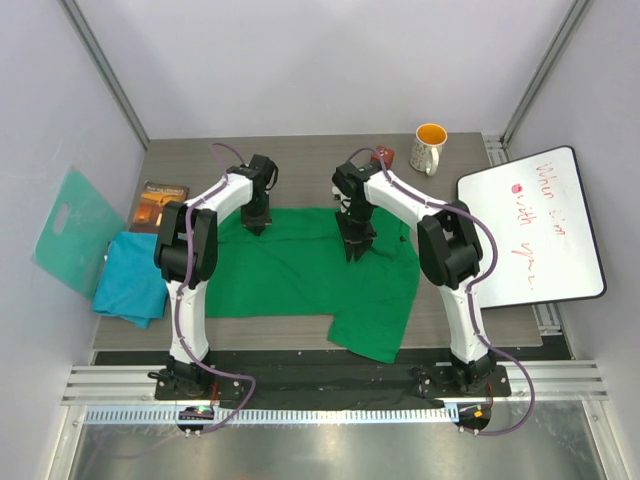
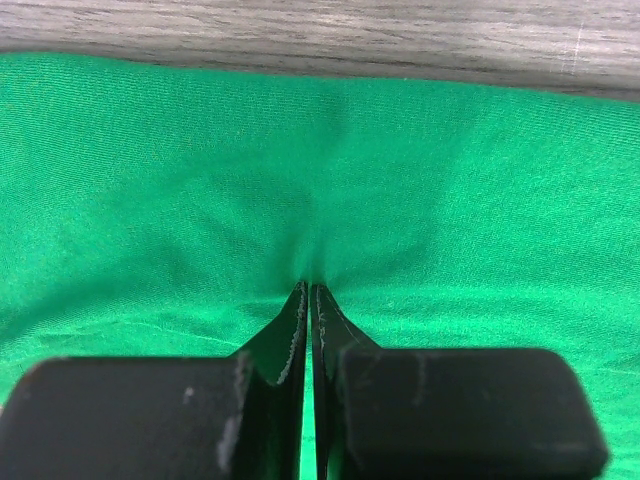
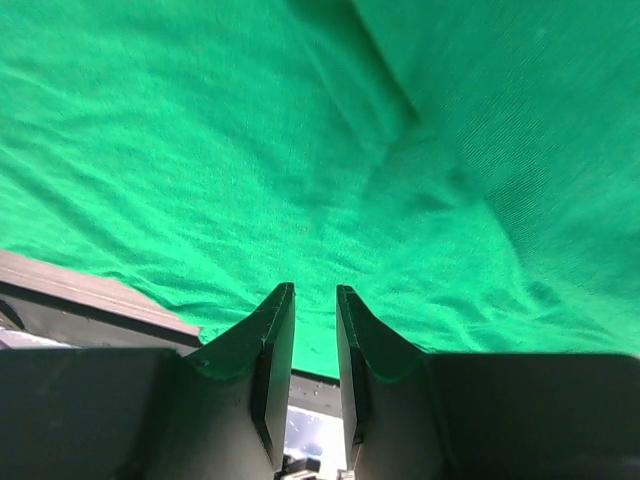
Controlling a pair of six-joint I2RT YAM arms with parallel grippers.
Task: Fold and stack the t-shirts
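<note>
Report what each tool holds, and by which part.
The left tool pinches the green t-shirt at a pucker close to its far edge. The right tool holds nothing; its fingers stand slightly apart over the cloth.

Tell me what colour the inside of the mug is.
Orange; the mug shows best in the top view.

The grey wood table (image 1: 300,165) carries a green t-shirt (image 1: 300,275); a teal-blue t-shirt (image 1: 130,280); a book (image 1: 163,203); a mug (image 1: 429,147).

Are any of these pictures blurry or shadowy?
Top external view: sharp, evenly lit, faint shadows on the green t-shirt. Left wrist view: weave crisp, a dark crease at the fingertips. Right wrist view: folds shaded, no glare.
</note>
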